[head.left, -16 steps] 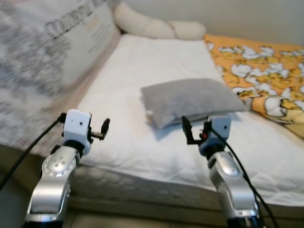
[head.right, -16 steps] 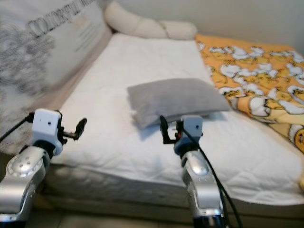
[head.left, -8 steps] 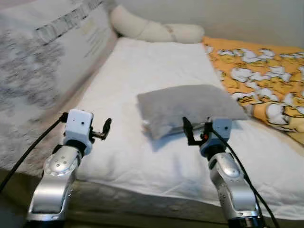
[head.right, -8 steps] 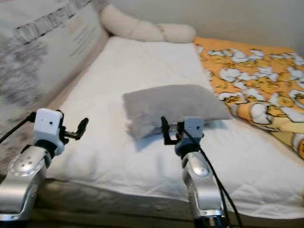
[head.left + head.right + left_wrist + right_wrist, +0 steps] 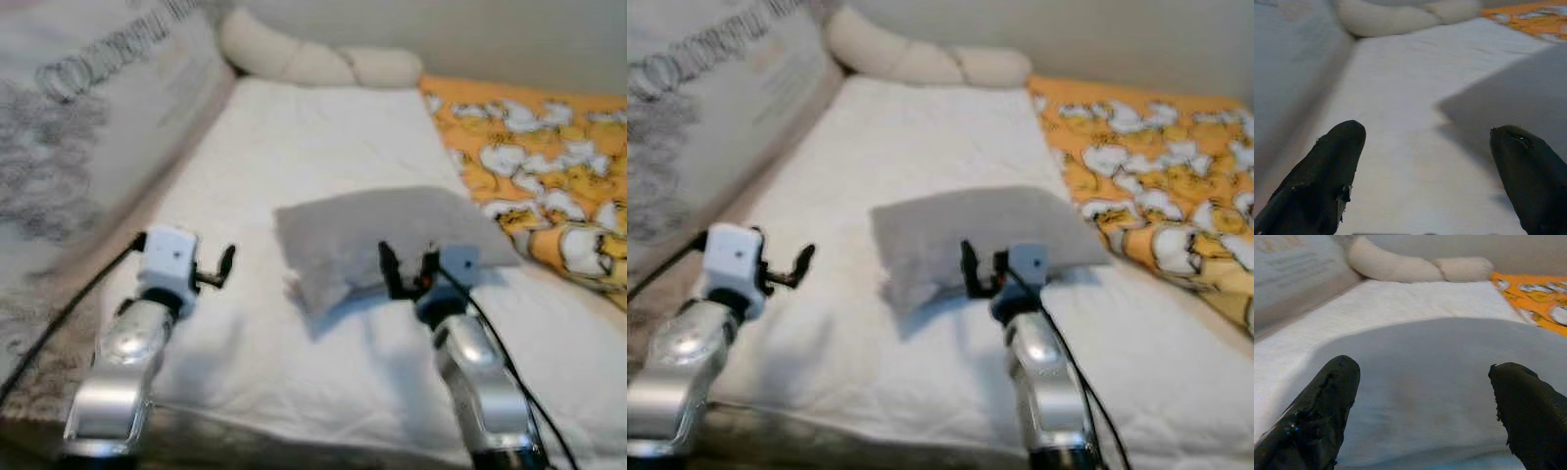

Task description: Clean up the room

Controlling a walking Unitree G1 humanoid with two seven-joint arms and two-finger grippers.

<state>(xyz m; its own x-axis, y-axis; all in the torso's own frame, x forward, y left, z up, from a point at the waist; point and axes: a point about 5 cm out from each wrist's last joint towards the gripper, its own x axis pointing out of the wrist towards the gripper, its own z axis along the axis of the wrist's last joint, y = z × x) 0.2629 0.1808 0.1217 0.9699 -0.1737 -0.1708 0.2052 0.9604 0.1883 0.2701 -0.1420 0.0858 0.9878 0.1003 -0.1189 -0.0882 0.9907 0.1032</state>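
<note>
Reaching toward the soft grey rectangular pillow (image 5: pixel 377 238), the right gripper (image 5: pixel 409 269) was wide open and held nothing, its two black fingers almost at the pillow's near edge. The left gripper (image 5: pixel 223 264) was open and empty too, over the white quilted bed sheet (image 5: pixel 323 127) beside the pillow. Nothing looked picked up yet, so the tidying seemed barely begun. The crumpled orange duck-print blanket (image 5: pixel 529 147) and long cream bolster (image 5: pixel 313 61) looked soft and puffy.

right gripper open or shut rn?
Open. The right gripper has its two black fingers spread wide apart, nothing between them, aimed at the grey pillow.
</note>
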